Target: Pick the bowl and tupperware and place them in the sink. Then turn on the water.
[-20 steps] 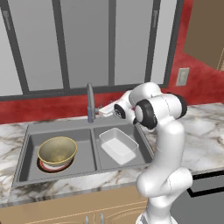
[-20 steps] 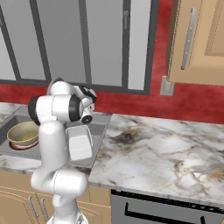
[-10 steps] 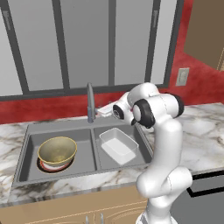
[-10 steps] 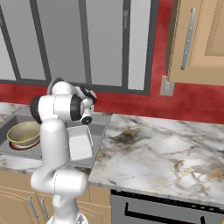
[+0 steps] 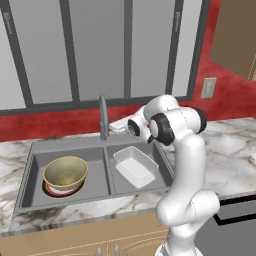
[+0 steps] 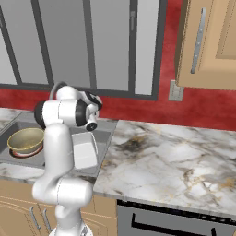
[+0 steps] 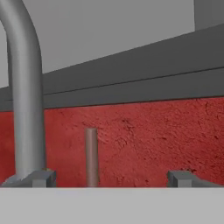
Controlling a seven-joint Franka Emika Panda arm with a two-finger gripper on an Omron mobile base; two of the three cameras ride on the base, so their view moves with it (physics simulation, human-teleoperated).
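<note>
The olive-gold bowl [image 5: 65, 172] rests in the left basin of the grey sink [image 5: 67, 143], on top of a red-and-white plate. The white tupperware [image 5: 135, 165] lies in the right basin. From the right base view, the bowl [image 6: 25, 139] and the tupperware [image 6: 85, 150] sit either side of my arm. My gripper [image 5: 114, 125] hovers over the sink's back rim, just right of the tall faucet [image 5: 103, 117]. It is open and holds nothing. In the hand view my gripper [image 7: 111, 178] frames the faucet's upright lever [image 7: 91, 155], with the faucet pipe [image 7: 26, 105] at the left. No water runs.
A red backsplash [image 7: 144, 135] and grey window frames stand right behind the faucet. Marble counter [image 6: 166, 161] stretches to the right of the sink, with a wall outlet [image 5: 208, 87] above it. A wooden cabinet [image 6: 207, 41] hangs at the upper right.
My hand has crept a little to the left, closer to the faucet. Bowl and tupperware have not moved, and the gripper stays open.
</note>
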